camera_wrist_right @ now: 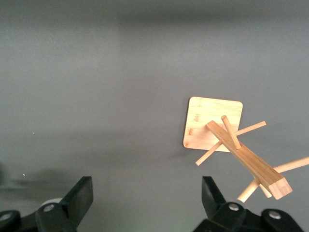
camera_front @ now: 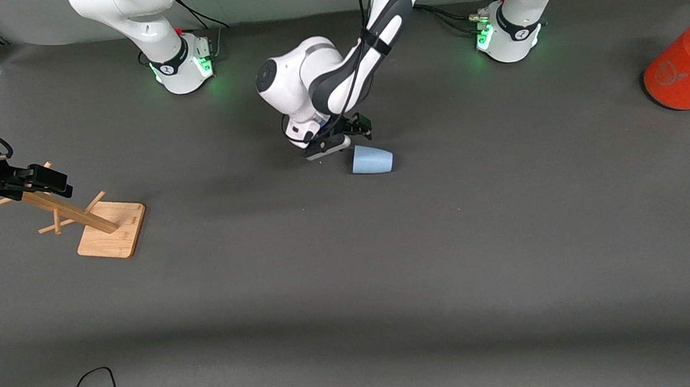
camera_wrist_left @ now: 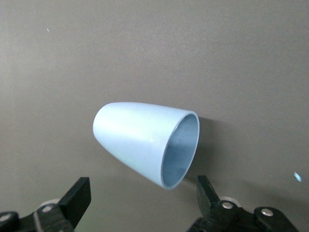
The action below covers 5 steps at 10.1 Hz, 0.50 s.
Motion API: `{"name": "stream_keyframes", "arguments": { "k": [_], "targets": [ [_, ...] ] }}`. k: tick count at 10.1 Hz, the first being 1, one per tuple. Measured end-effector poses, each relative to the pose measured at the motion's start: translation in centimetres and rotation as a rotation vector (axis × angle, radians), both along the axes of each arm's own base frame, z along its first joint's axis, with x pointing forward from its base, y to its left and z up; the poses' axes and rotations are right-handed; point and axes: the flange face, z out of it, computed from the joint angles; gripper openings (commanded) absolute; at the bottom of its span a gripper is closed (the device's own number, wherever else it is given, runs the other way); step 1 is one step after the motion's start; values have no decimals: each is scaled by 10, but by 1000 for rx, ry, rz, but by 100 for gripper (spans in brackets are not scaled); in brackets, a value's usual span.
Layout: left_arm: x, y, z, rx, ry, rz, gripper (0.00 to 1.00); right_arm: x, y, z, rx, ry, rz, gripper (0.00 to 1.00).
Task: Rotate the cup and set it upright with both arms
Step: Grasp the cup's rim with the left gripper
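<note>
I see the small pale-blue tapered plastic cup (camera_front: 372, 159) lying on its side near the middle of the dark grey table (camera_front: 350, 266). In the front view its open mouth points toward 9 o'clock and its closed bottom toward 3 o'clock.

The left gripper (camera_front: 341, 138) is low, just beside the cup's mouth, at about 10 o'clock from the cup. In the left wrist view I see its two black fingers (camera_wrist_left: 77, 200) spread wide, one on each side of the cup (camera_wrist_left: 145, 145), and they do not touch it.

The right gripper (camera_front: 46, 181) waits over the wooden peg stand with a square base (camera_front: 104, 225) at the right arm's end of the table. Its fingers (camera_wrist_right: 79, 195) are also spread apart and hold nothing; the stand (camera_wrist_right: 227, 133) is under them.

A large orange cylinder with a grey top (camera_front: 685, 66) lies at the left arm's end of the table, well apart from the cup.
</note>
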Motion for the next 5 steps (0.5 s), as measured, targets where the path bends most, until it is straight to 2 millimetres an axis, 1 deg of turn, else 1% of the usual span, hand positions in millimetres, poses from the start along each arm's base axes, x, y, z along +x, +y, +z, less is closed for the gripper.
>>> {"name": "stream_keyframes", "arguments": {
  "k": [1,2,5],
  "targets": [
    [0,3,-19,25,0,-2,57,-1,0,1,0,-6,4,100],
    [1,2,-25,29,-4,2,49,-3,0,1,0,-7,7,100],
    [21,-2,-6,-3,-42,20,48,-8,2,6,1,-30,16,100]
  ]
}}
